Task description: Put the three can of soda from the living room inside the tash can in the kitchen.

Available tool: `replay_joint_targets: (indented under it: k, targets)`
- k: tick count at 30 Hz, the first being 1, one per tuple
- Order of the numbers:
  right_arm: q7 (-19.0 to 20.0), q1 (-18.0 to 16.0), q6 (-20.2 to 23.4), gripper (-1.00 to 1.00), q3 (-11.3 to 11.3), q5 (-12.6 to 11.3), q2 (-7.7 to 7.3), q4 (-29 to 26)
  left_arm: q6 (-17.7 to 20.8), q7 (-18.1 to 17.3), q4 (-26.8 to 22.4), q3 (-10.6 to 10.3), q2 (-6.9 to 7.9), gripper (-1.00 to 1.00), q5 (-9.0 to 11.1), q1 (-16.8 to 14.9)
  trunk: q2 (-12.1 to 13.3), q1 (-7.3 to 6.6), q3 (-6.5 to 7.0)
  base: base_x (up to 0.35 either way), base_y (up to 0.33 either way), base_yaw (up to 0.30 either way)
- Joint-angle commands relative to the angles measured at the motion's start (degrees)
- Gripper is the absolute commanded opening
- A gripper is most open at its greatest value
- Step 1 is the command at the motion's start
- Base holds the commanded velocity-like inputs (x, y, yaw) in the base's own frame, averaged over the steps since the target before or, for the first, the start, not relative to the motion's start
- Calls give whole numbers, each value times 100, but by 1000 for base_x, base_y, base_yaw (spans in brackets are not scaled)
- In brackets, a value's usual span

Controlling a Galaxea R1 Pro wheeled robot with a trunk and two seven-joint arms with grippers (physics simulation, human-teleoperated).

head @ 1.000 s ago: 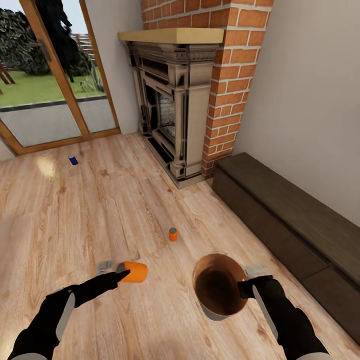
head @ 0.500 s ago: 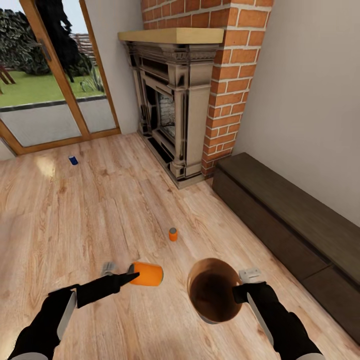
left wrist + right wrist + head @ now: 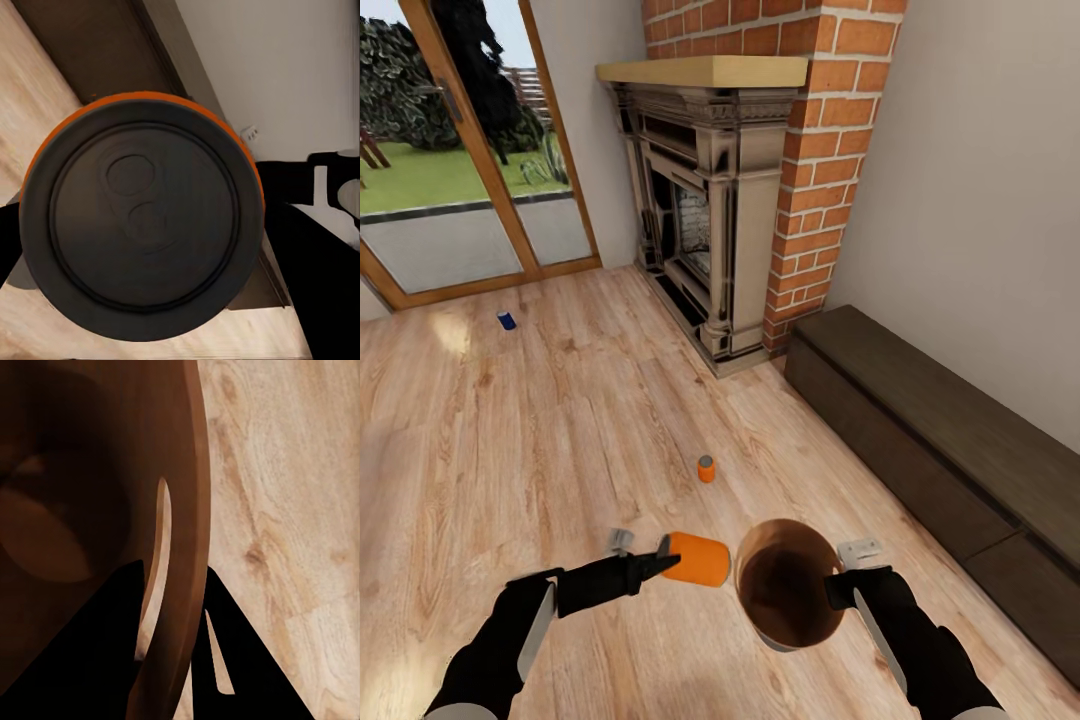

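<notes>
My left gripper (image 3: pixel 660 562) is shut on an orange soda can (image 3: pixel 698 558), held sideways just beside the rim of the trash can (image 3: pixel 787 585). In the left wrist view the can's dark end (image 3: pixel 142 225) faces the camera. My right gripper (image 3: pixel 838 585) is shut on the bin's wall and holds it above the floor; the right wrist view shows its fingers either side of the brown rim (image 3: pixel 184 585). A second orange can (image 3: pixel 706 468) stands upright on the floor farther ahead. The dark blue can (image 3: pixel 507 320) sits far off near the glass door.
A brick fireplace (image 3: pixel 720 200) with a wooden mantel stands ahead. A long dark low bench (image 3: pixel 930 440) runs along the right wall. A glass patio door (image 3: pixel 450 150) is at the back left. Light wood floor (image 3: pixel 510 440) spreads between them.
My left arm has carried the orange can rightward, from well left of the bin to right beside its rim. The bin moved slightly left and tilted a little, then stayed put.
</notes>
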Motion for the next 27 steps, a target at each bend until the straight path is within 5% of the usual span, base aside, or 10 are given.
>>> replay_joint_targets:
  k: [1, 18, 27]
  targets:
    - [16, -2, -3, -100, 2, -63, 1, 1, -3, -3, -4, -40, -18, -100, 0, 0, 0, 0, 0, 0, 0, 0]
    - [16, -32, -423, -100, 5, -63, 10, 435, 13, -432, -21, -114, -76, -100, 9, 0, 0, 0, 0, 0, 0, 0]
    - [16, -37, -483, -100, 5, -63, 17, 499, 13, -436, -13, -122, -354, -100, 4, 0, 0, 0, 0, 0, 0, 0]
